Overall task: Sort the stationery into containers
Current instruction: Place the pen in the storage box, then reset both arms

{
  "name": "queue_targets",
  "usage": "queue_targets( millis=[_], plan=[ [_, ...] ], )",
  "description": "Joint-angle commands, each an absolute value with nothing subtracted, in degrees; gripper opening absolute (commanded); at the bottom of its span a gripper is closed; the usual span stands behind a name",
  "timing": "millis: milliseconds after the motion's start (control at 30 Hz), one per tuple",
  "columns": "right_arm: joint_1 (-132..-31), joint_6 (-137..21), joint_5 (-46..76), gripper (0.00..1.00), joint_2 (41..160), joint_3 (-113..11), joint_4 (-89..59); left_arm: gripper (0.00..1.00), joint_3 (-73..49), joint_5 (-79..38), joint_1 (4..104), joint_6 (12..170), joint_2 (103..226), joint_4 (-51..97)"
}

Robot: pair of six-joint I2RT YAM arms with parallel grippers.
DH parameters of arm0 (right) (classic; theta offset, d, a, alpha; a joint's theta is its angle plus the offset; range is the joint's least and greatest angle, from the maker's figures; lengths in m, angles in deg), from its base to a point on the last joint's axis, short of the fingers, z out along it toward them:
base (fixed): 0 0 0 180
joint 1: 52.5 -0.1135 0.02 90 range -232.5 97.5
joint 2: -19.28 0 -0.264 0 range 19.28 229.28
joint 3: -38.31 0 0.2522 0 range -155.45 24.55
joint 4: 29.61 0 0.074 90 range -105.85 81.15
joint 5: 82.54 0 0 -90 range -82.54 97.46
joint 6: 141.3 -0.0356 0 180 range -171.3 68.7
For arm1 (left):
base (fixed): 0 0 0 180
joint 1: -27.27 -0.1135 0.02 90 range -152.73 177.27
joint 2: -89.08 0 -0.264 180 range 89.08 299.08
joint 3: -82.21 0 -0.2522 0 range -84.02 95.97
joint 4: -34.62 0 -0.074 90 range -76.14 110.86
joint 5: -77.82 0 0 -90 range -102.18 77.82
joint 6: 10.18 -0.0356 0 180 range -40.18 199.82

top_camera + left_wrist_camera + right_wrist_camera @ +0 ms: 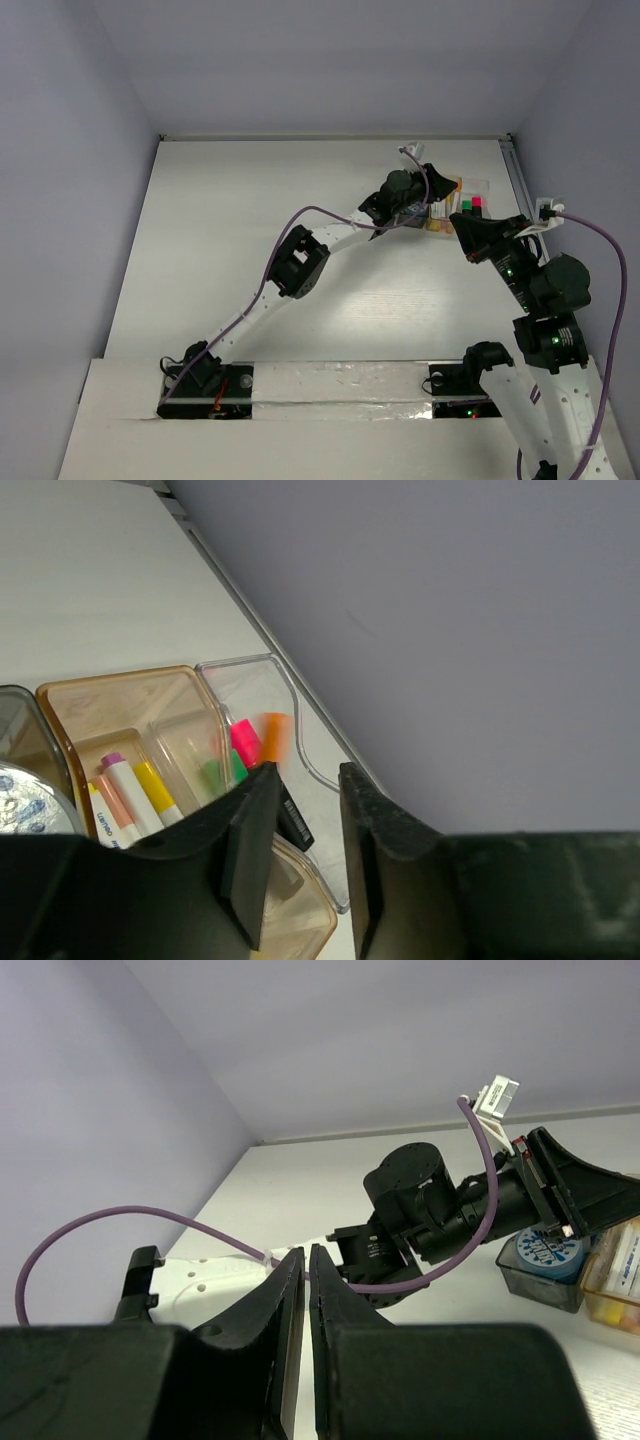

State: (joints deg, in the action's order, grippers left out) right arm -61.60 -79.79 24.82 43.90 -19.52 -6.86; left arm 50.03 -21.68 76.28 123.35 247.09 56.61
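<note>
Above the row of trays [482, 184] at the far right of the desk [250, 280]: left gripper [306, 778] a little spread, pinching nothing. Directly below it, a blurred orange-capped highlighter in the air, just let go, and in the clear tray a pink highlighter and a green highlighter, long axes roughly along the tray. Beside these, pens [135, 795] parallel in the amber tray [120, 695]; a blue-white roll [548, 1250] in the dark grey tray [535, 1285]. Right gripper [305, 1260] almost pressed together, empty, just beside the trays, facing the left arm. Left arm judged the nearer.
</note>
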Motion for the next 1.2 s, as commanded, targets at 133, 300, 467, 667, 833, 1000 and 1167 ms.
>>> queue_targets(
  millis=[133, 300, 467, 667, 833, 1000, 1167],
  plan=[
    [-62.17, -79.07, 23.98, 0.12, 44.15, -18.78, -9.52, 0.41, 52.03, -23.25, 75.34, 122.45, 246.32, 59.97],
    [-62.17, -78.54, 23.10, 0.13, 44.59, -18.60, -9.43, 0.50, 49.66, -24.39, 75.34, 120.34, 241.33, 61.03],
    [-62.17, -78.10, 21.17, 0.15, 44.15, -19.83, -8.03, 0.65, 40.03, -25.80, 75.34, 114.73, 231.49, 63.83],
    [-62.17, -78.72, 16.08, 0.33, 40.73, -24.05, -6.45, 0.78, 19.73, -23.17, 75.34, 106.11, 211.89, 68.14],
    [-62.17, -78.72, 13.88, 0.68, 39.76, -25.81, -4.70, 0.82, 4.69, -17.48, 75.34, 100.92, 194.31, 67.27],
    [-62.17, -77.84, 9.23, 0.66, 38.62, -27.65, -2.49, 0.81, -17.90, -10.27, 75.34, 100.56, 176.21, 65.87],
    [-62.17, -76.52, 4.30, 1.00, 35.72, -26.86, -2.58, 0.83, -37.49, -0.68, 75.34, 102.40, 152.31, 56.93]
  ],
)
